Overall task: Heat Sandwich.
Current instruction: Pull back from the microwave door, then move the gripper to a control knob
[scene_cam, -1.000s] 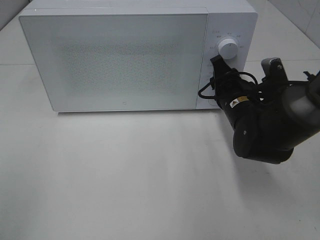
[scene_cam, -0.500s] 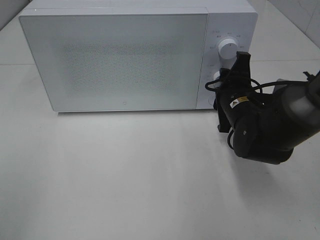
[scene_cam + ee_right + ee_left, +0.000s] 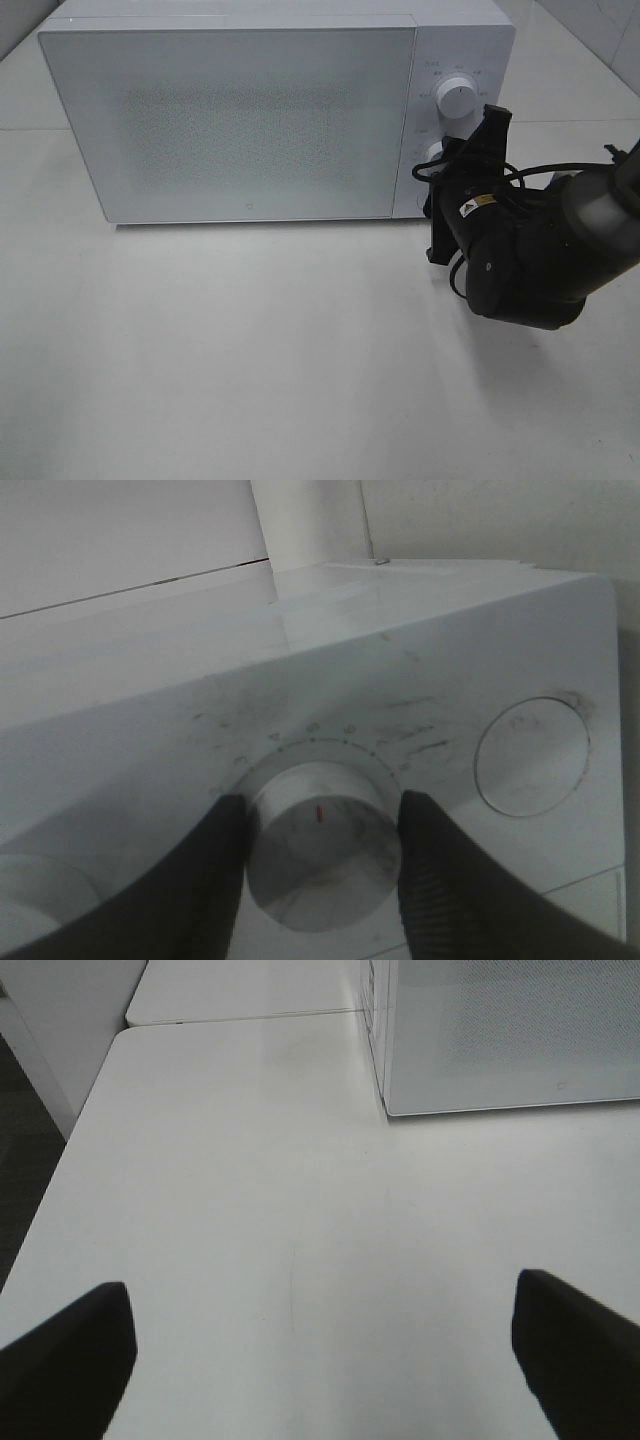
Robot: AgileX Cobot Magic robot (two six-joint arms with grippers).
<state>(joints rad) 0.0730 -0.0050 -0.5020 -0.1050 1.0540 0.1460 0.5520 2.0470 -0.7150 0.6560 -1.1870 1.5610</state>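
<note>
The sandwich is hidden; none of the views shows it. The white microwave (image 3: 250,110) stands at the back of the table with its door closed. My right gripper (image 3: 441,163) is at its control panel, below the upper dial (image 3: 457,97). In the right wrist view my right gripper (image 3: 322,865) is shut on the lower dial (image 3: 320,830), with one finger (image 3: 215,880) pressed on each side of it. A red mark on the dial shows between the fingers. My left gripper (image 3: 320,1360) is open and empty over bare table, left of the microwave (image 3: 510,1030).
A round flat button (image 3: 530,755) sits beside the gripped dial on the panel. The right arm's dark body (image 3: 520,260) hangs over the table at the microwave's front right corner. The table's left edge (image 3: 70,1150) drops to a dark floor.
My right wrist has rolled about a quarter turn at the lower dial and shifted slightly. The microwave door stays closed.
</note>
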